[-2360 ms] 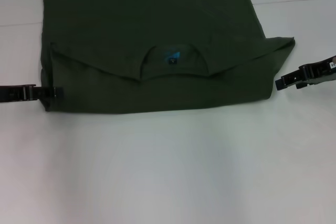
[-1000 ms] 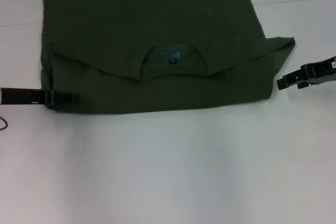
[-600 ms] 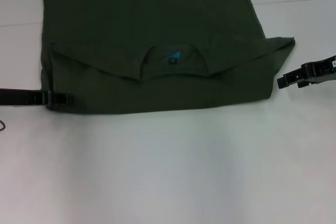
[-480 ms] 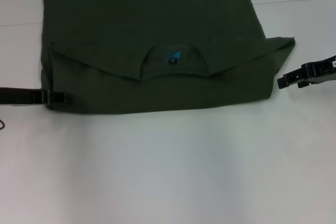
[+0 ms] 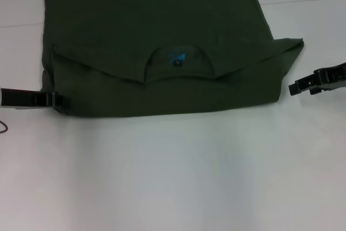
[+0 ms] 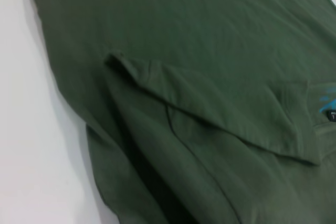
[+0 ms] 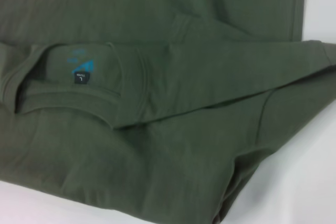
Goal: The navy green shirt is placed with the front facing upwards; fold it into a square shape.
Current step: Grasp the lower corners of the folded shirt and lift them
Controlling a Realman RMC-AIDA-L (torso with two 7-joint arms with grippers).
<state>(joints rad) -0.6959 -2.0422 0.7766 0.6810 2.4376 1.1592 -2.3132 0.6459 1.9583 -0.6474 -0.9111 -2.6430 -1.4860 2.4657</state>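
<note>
One navy green shirt [image 5: 157,41] lies on the white table [image 5: 173,177], spread across the far half and reaching the far edge. It is partly folded: the collar end is turned over toward the near side, so the neckline with its blue-and-black neck label [image 5: 177,59] sits in the middle of the cloth, above a straight near edge. One sleeve corner pokes out at the right side.

Two grippers are in view. The left gripper [image 5: 58,100] reaches in level from the table's left edge, its tip touching the shirt's near-left corner; whether its fingers are closed on the cloth cannot be told. The right gripper [image 5: 296,86] reaches in from the right edge, just beside the shirt's right side and apart from it; it holds nothing, and its opening cannot be told.
</note>
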